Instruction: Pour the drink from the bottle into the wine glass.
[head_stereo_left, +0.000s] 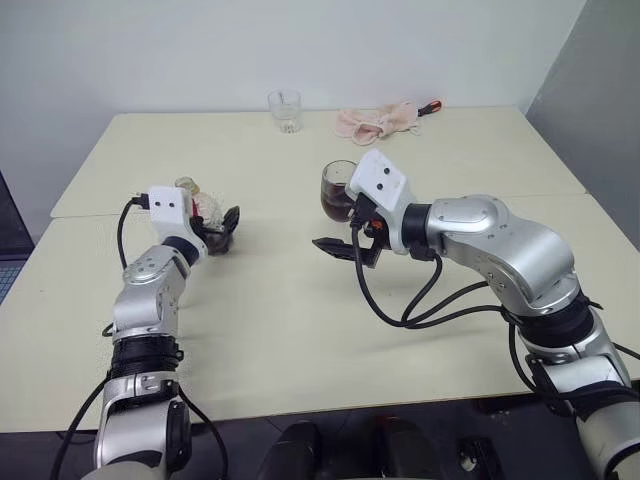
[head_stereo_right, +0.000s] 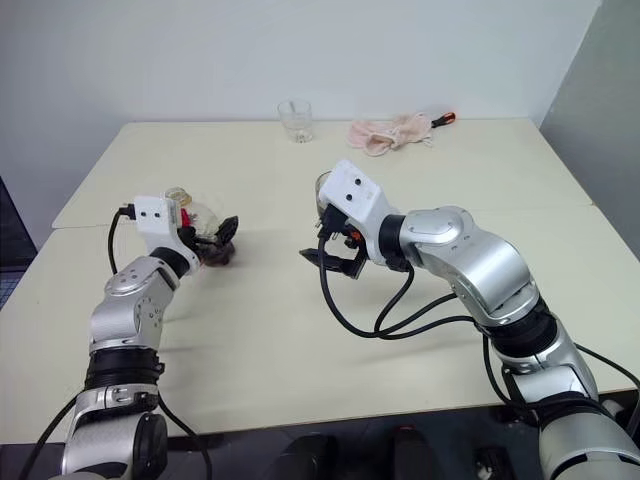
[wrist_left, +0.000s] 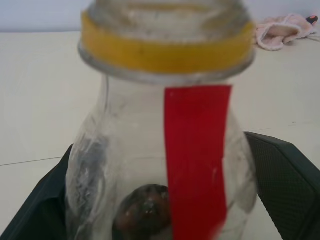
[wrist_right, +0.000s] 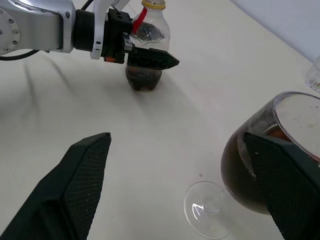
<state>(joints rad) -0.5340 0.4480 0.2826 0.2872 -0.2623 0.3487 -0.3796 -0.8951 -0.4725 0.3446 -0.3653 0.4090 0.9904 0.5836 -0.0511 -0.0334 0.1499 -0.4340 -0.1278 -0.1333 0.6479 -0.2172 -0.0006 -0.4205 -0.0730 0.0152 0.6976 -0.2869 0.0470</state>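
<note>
The bottle (wrist_right: 145, 47) stands upright on the cream desk (head_stereo_left: 300, 340) toward the robot's left side, its yellow ring at the neck uppermost, a red strip running down its front, and only a little of the dark drink (wrist_right: 144, 80) left at the bottom. The left arm reaches forward low over the desk with its forearm roughly level, and the left gripper (head_stereo_left: 222, 230) points ahead with its two black fingers (wrist_left: 285, 185) on either side of the bottle's rounded body; the fingers stand spread wide, and whether they press on the plastic or stand just clear of it cannot be told. The wine glass (head_stereo_left: 338, 190) stands upright near the middle of the desk, well apart from the bottle, its bowl about half full of the same dark liquid, its thin stem and flat foot resting on the surface. The right arm comes in from the right with the elbow bent and the wrist angled inward, so the right gripper (head_stereo_left: 340, 250) points toward the left and slightly downward. Its fingers are spread wide and hold nothing; in the right wrist view one finger overlaps the bowl of the glass and the other is out over bare desk. A short clear tumbler (head_stereo_left: 285, 110) and a crumpled pink cloth (head_stereo_left: 378, 120) lie at the far edge of the desk.
</note>
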